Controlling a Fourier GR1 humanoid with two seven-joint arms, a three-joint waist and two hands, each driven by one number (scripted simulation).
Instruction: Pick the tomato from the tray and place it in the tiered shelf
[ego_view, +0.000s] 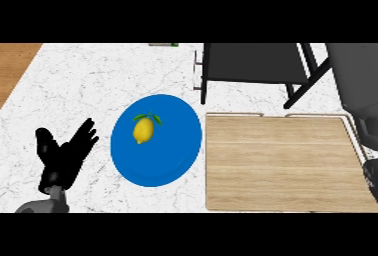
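No tomato shows anywhere in the head view. The wooden tray (280, 165) lies at the lower right with nothing on its visible surface. Behind it stands the black tiered shelf (255, 62), its dark top level bare. My left hand (65, 152) rests open at the lower left, fingers up, left of the blue plate. My right arm (358, 85) runs down the right edge past the shelf's leg and the tray's right rim. The right hand (370, 175) is a dark shape cut off by the edge, so whatever it may hold is hidden.
A blue plate (156, 140) lies left of the tray with a yellow lemon (143, 130) on it. The white marble counter (81, 85) ends at a wooden strip (13, 65) at the far left. A small green object (164, 44) peeks in at the top edge.
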